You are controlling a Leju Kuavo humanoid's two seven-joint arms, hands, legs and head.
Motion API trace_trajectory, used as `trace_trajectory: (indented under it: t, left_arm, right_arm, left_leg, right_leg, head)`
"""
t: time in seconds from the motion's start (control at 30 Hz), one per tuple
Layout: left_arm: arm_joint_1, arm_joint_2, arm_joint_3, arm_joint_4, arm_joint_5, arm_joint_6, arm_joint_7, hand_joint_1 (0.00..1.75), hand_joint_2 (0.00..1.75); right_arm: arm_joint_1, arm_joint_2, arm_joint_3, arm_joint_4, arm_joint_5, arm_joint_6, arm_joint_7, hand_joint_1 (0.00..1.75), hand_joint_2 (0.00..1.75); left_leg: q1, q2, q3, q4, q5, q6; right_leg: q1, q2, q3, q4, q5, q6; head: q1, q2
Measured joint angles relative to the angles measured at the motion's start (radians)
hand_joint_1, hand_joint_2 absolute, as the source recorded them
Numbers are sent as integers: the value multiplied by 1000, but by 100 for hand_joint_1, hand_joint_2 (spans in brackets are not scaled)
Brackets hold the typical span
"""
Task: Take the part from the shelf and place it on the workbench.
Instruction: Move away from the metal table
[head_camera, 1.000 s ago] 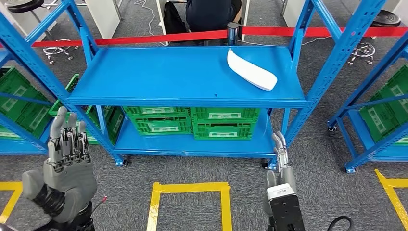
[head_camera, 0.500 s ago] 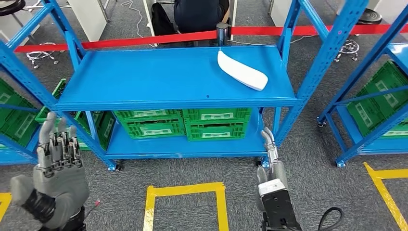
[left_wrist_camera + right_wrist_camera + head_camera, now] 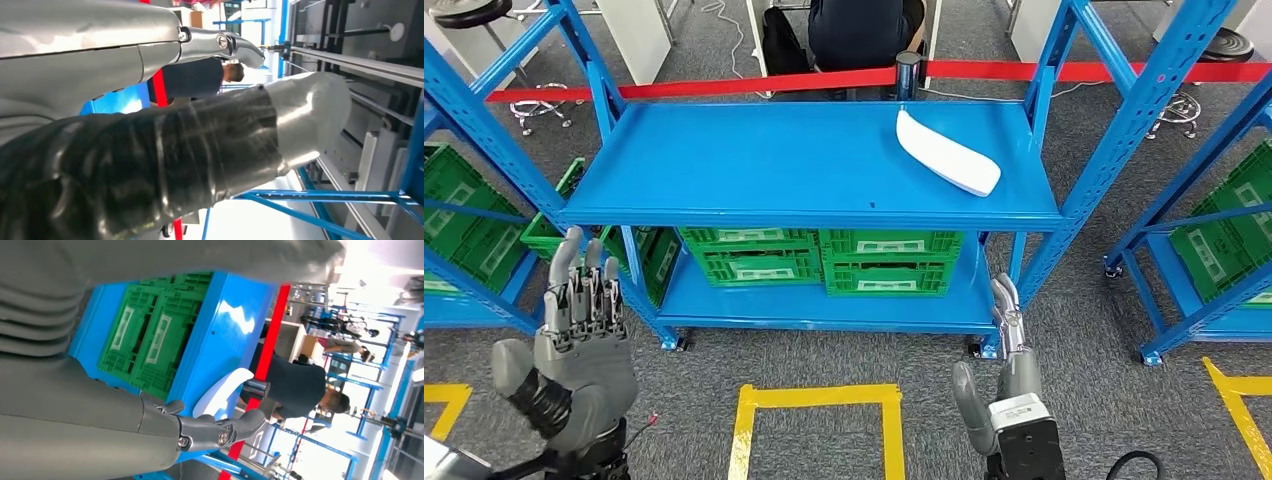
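Your white part point(image 3: 947, 151) lies on the top deck of the blue shelf point(image 3: 724, 170), toward its right rear corner (a red barrier tape point(image 3: 724, 82) runs just behind). Well short of the shelf, your left hand point(image 3: 574, 335) and right hand point(image 3: 1009, 365) hold nothing, fingers straight.

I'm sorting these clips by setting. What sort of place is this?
Likely a factory or warehouse-style test floor: blue steel shelving with green plastic crates on the lower level, yellow floor markings on grey carpet, and a red barrier belt behind the shelf.
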Motion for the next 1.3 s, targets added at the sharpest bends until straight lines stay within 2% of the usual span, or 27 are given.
trace_trajectory:
  t: [0.07,0.13,0.17,0.2,0.23,0.27,0.33,0.37,0.4,0.47,0.53,0.6,0.67,0.7,0.73,0.77,0.83,0.9,0.93,1.0,1.07,1.13,1.17,1.2,1.23,1.27,1.3]
  left_arm:
    - [-1,-1,0,0,2,1,3,0,0]
    - [-1,-1,0,1,4,3,4,0,0]
    - [0,-2,0,2,4,3,5,0,0]
    - [0,-2,0,3,5,4,5,0,0]
    - [0,-2,0,4,5,4,5,0,0]
    - [0,-2,0,4,5,4,5,0,0]
    - [-1,-2,0,3,5,5,6,0,0]
    - [-2,-2,0,3,5,5,6,0,0]
    - [-3,-2,0,3,4,5,6,0,0]
    - [-3,-3,0,3,5,6,9,0,0]
    - [-2,-3,0,3,5,7,12,0,0]
    - [-1,-3,0,4,5,8,13,0,0]
    - [0,-3,0,5,7,8,14,0,0]
    - [0,-3,0,7,7,8,15,0,0]
    - [1,-3,0,8,7,8,15,0,0]
    - [1,-3,0,10,8,8,15,0,0]
    - [1,-3,0,12,9,9,15,0,0]
    - [0,-3,-1,12,10,10,15,0,0]
    - [0,-3,-1,12,10,10,15,0,0]
    - [0,-3,-1,12,10,10,15,0,0]
    - [-1,-3,-1,11,10,11,15,0,0]
    - [-1,-3,-1,11,10,11,15,0,0]
    - [0,-3,-1,12,10,11,15,0,0]
    - [0,-3,-1,13,10,11,15,0,0]
    - [1,-3,-1,13,10,11,15,0,0]
    - [0,-3,-1,14,10,11,15,0,0]
    - [0,-3,-1,14,10,11,15,0,0]
  right_arm:
    - [0,0,0,0,-7,0,-4,0,175]
    - [0,0,0,-1,-8,0,-3,0,175]
    - [0,0,0,-1,-7,0,-3,0,175]
    - [1,0,0,-1,-7,0,-3,0,175]
    - [2,0,0,-1,-7,0,-3,0,175]
    - [1,0,0,-1,-7,0,-3,0,175]
    - [1,0,0,-1,-6,0,-3,0,175]
    - [2,0,0,-1,-5,0,-2,0,175]
    - [3,0,0,-1,-4,0,0,0,175]
    - [7,0,0,-1,0,0,4,0,175]
    - [10,-1,0,-2,5,0,5,0,175]
    - [13,-2,0,-2,10,0,7,0,175]
    - [17,-3,1,-2,13,-1,10,0,175]
    - [20,-4,1,-2,14,-1,13,0,175]
    - [21,-5,1,-2,15,-1,15,0,175]
    - [21,-6,1,-1,16,-1,17,0,175]
    - [21,-7,1,-1,18,-1,21,0,175]
    - [21,-7,1,-1,20,-1,24,0,175]
    - [21,-7,1,-1,21,0,25,0,175]
    - [22,-8,1,-1,22,-1,26,0,175]
    - [21,-8,1,-1,22,0,27,0,175]
    - [21,-8,1,-1,23,0,27,0,175]
    - [21,-8,1,-1,23,0,27,0,175]
    - [22,-8,1,-1,23,0,27,0,175]
    - [22,-8,0,-1,23,0,27,0,175]
    - [22,-8,1,-1,23,0,27,0,175]
    - [22,-9,1,-1,23,0,27,0,175]
  left_leg:
    - [8,1,-28,69,-44,-21]
    - [27,6,-98,216,-119,-45]
    - [35,9,-133,286,-146,-52]
    - [40,10,-155,326,-155,-54]
    - [41,10,-155,322,-142,-51]
    - [40,10,-134,276,-111,-43]
    - [25,12,-53,114,-35,-13]
    - [14,12,-18,43,-10,0]
    - [5,13,4,0,3,9]
    - [-2,11,14,-24,9,14]
    - [6,12,31,-41,20,12]
    - [12,14,46,-55,30,12]
    - [10,14,45,-54,30,16]
    - [9,13,45,-53,29,16]
    - [9,12,46,-51,27,15]
    - [9,11,46,-48,25,13]
    - [8,9,46,-36,15,7]
    - [4,7,33,-20,1,4]
    - [2,6,26,-16,-3,4]
    - [1,5,19,-9,-9,3]
    - [5,4,-2,44,-42,-15]
    - [21,6,-64,175,-109,-40]
    - [30,8,-104,252,-141,-49]
    - [37,9,-136,311,-159,-53]
    - [41,9,-155,340,-160,-54]
    - [41,9,-156,330,-142,-50]
    - [39,9,-137,283,-109,-42]
  right_leg:
    - [-6,-1,-1,1,1,-5]
    - [-6,-3,-4,1,2,-7]
    - [-6,-3,-5,1,2,-7]
    - [-6,-4,-6,2,1,-7]
    - [-4,-4,-6,2,1,-6]
    - [-1,-4,-4,1,1,-6]
    - [2,-3,2,-5,3,-8]
    - [4,-3,4,-8,3,-8]
    - [4,-3,5,-10,4,-7]
    - [8,-3,6,-13,5,-1]
    - [11,-3,-4,3,-9,3]
    - [13,-4,-49,96,-61,6]
    - [13,-4,-118,246,-124,9]
    - [13,-4,-142,295,-135,10]
    - [14,-4,-150,307,-127,11]
    - [14,-4,-138,276,-101,12]
    - [12,-3,-74,136,-33,14]
    - [7,-1,-15,26,-3,11]
    - [6,0,-2,5,-4,7]
    - [4,1,2,2,-4,-2]
    - [-2,1,1,4,-4,-6]
    - [-5,-1,0,4,-4,-8]
    - [-5,-1,-1,4,-4,-8]
    - [-5,-2,-2,5,-4,-8]
    - [-5,-2,-2,5,-5,-8]
    - [-3,-2,-2,5,-5,-8]
    - [-1,-1,-1,4,-5,-9]
  head:
    - [-7,0]
    - [-22,0]
    - [-28,0]
    - [-33,0]
    - [-38,0]
    - [-43,0]
    - [-49,0]
    - [-51,0]
    - [-51,0]
    - [-52,0]
    - [-49,0]
    - [-39,0]
    - [-25,0]
    - [-19,0]
    - [-16,0]
    - [-13,0]
    - [-5,0]
    - [3,0]
    - [4,0]
    - [0,0]
    - [-6,0]
    - [-17,0]
    - [-24,0]
    - [-28,0]
    - [-33,0]
    - [-38,0]
    - [-43,0]
